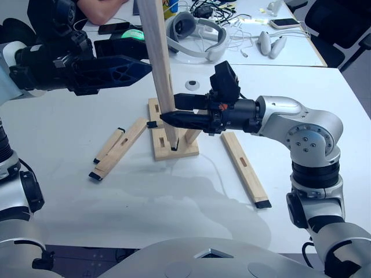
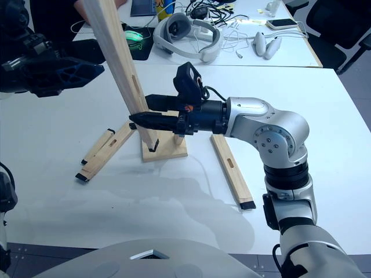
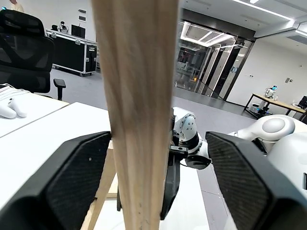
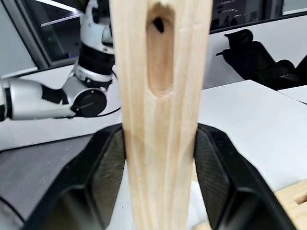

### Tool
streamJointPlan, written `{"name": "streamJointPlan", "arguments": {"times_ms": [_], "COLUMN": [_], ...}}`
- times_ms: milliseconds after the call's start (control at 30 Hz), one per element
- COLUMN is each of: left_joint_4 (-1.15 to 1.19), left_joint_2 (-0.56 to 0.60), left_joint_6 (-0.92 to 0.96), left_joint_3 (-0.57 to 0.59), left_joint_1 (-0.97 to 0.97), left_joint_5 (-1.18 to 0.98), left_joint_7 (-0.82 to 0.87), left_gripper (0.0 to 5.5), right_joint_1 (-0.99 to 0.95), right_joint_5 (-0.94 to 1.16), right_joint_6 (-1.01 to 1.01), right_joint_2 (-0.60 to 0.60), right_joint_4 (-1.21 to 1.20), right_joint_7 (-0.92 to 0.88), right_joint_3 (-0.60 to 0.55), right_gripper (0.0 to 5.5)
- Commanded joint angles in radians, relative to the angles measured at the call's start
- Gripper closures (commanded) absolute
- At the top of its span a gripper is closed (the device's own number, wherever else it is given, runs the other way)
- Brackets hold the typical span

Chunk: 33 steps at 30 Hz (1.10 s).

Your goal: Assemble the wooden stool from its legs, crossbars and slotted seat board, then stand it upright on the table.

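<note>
Step, likely: seating leg in seat board.
Well above board, right gripper clamps leg; left gripper higher, open around it. Next, probably: left gripper closes on leg, right lets go.

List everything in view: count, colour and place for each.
upright leg: 1, light wood, held above the seat board
seat board: 1, light wood, slotted, flat at the table's middle
loose pieces: 2, light wood with black ends, lying side by side left of the board
slotted leg: 1, light wood with a black end, flat right of the board
small round object: 1, white, behind the board
table: 1, white
headset: 1, white, far table
controllers: 2, white, right of the headset
phone: 1, light, far table
left gripper: 1, black, open around the upright leg, high up
right gripper: 1, black, shut on the upright leg near its foot
</note>
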Motion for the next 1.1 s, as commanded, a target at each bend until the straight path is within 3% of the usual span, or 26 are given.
{"name": "streamJointPlan", "arguments": {"times_ms": [33,867,1100], "left_joint_4": [0.002,-0.084,-0.077], "left_joint_2": [0.006,-0.019,-0.002], "left_joint_6": [-0.001,0.044,0.035], "left_joint_3": [0.003,-0.022,-0.048], "left_joint_1": [-0.021,0.079,0.083], "left_joint_5": [0.016,0.004,0.035], "left_joint_7": [-0.002,-0.001,-0.037], "left_gripper": [1.84,1.84,2.81], "right_joint_1": [0.035,0.049,0.055], "right_joint_5": [-0.006,-0.080,-0.082], "right_joint_6": [0.010,-0.027,-0.025], "right_joint_2": [-0.044,-0.121,-0.126], "right_joint_4": [-0.045,-0.030,-0.035], "right_joint_7": [0.042,0.175,0.181], "right_joint_3": [0.019,0.048,0.050], "right_gripper": [3.44,3.44,3.44]}}
